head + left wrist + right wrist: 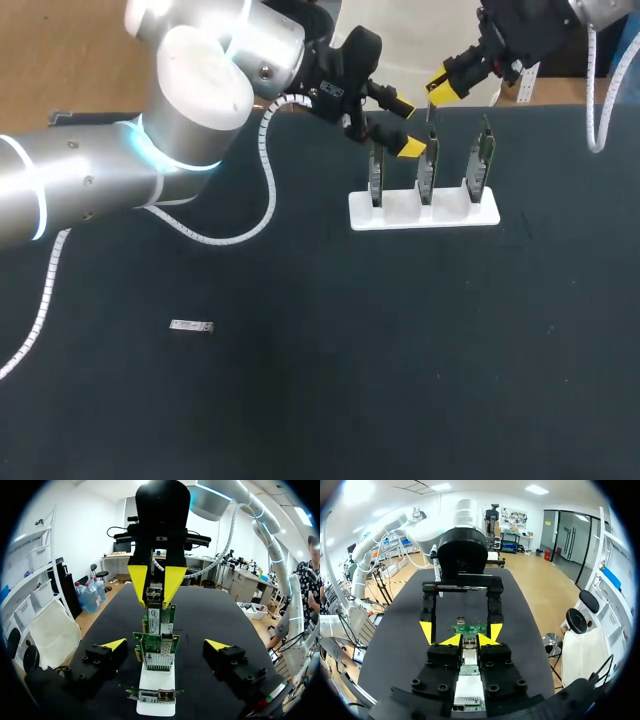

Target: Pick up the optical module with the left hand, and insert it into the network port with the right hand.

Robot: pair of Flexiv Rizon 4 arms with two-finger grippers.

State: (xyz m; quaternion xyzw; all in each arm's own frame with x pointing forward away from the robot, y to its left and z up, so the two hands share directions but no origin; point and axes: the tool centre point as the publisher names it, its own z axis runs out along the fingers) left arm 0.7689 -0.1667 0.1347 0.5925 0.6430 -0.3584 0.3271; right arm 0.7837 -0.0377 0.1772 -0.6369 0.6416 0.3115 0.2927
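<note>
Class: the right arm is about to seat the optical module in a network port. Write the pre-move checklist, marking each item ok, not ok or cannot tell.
1. Right tool shut on optical module: ok.
2. Module aligned with the port of a network card: cannot tell.
3. Left tool open and empty: ok.
4. Left tool apart from right tool: ok.
5. Three cards upright in white holder: ok.

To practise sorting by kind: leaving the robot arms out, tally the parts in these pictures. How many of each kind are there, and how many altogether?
Network cards: 3
White holder: 1
Optical modules: 2, one lying loose, one held by the right gripper
Total: 6
</note>
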